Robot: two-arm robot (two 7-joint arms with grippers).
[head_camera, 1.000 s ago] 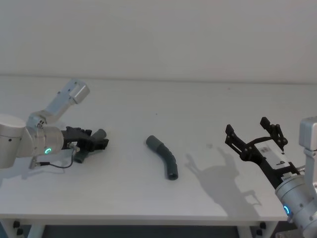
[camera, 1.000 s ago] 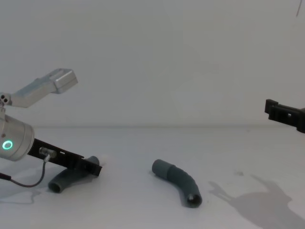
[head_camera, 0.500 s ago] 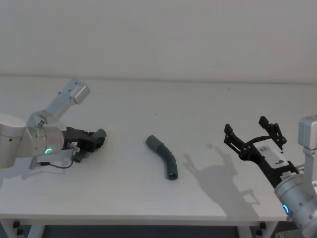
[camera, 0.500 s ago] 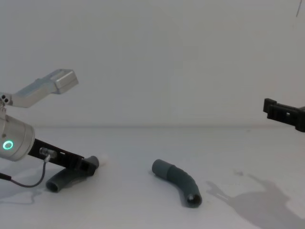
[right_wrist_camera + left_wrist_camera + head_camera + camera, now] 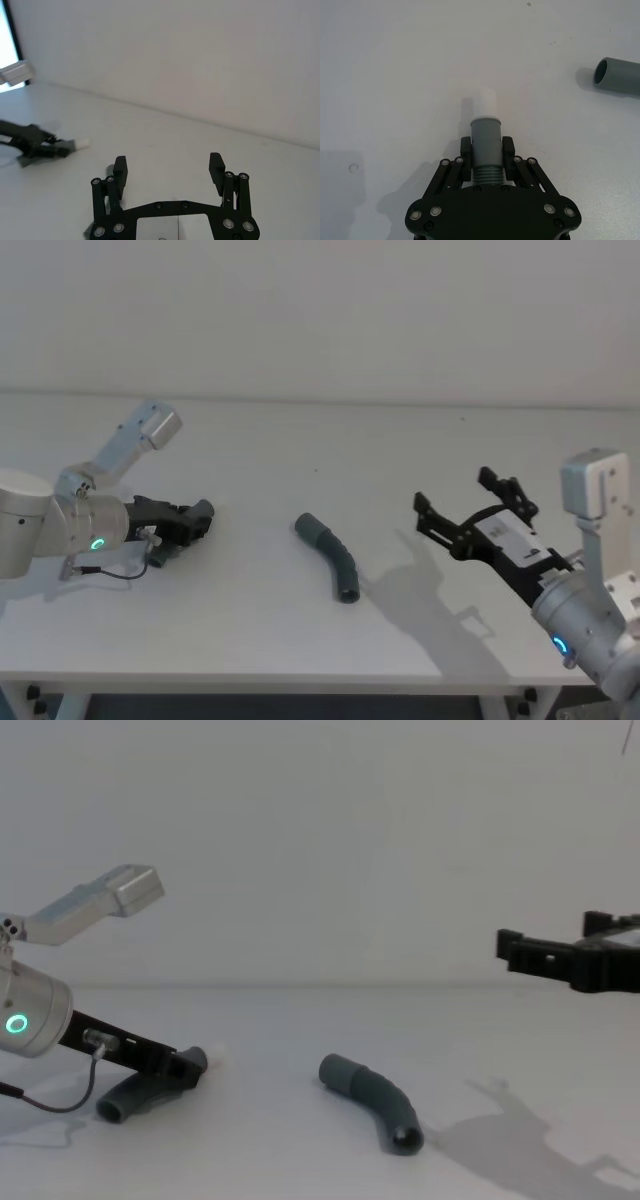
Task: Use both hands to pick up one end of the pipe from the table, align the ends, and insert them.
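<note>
**Left gripper** [image 5: 486, 150]: positioned low at the robot's left side of the worktop [image 5: 300, 640]. Its fingers are clamped on the white-tipped pipe piece [image 5: 485, 131], one finger on each side of the grey ribbed section. The white tip [image 5: 484, 102] projects forward beyond the fingertips, toward the centre of the worktop. The piece's rear end angles down close to the surface; contact there cannot be determined.

**Collared pipe piece** [image 5: 333, 555]: lies flat near the centre of the worktop, well apart from both grippers. Its collared opening [image 5: 335, 1072] faces the robot's left.

**Right gripper** [image 5: 455, 492]: held above the worktop at the robot's right side. Its fingers are spread wide apart with nothing between them.
</note>
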